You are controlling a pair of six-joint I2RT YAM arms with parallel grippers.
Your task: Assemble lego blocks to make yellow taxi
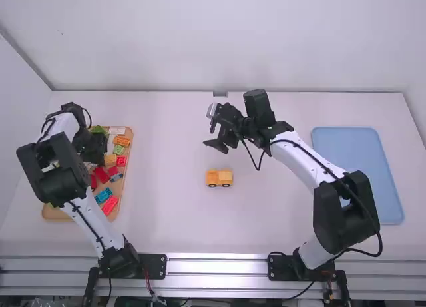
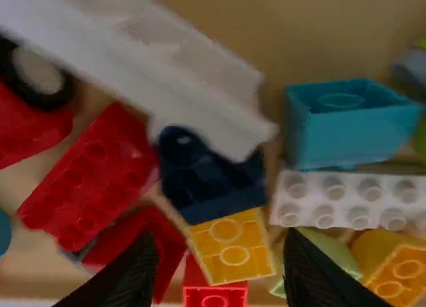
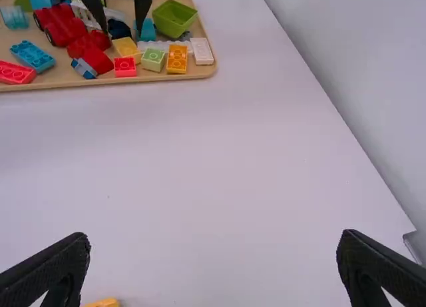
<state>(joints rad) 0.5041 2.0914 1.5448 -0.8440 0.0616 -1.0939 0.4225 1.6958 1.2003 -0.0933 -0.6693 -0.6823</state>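
Observation:
My left gripper [image 1: 93, 154] is over the block tray at the left. In the left wrist view my left gripper [image 2: 219, 267] stands open, with a small yellow block [image 2: 229, 244] lying between and beyond its tips, beside a dark blue piece [image 2: 206, 184]. A yellow car build on black wheels [image 1: 219, 178] sits upright on mid-table. Beyond it my right gripper [image 1: 212, 135] hangs above the table. In the right wrist view my right gripper [image 3: 213, 267] is spread wide with nothing between its fingers, and a corner of the yellow car [image 3: 103, 302] shows at the bottom edge.
The wooden tray [image 1: 56, 214] holds several loose blocks: red, blue, white, green and orange. A green bin-shaped piece [image 3: 174, 17] lies near the tray's end. A flat blue tray [image 1: 359, 167] rests on the right. Walls bound the table at the back and sides.

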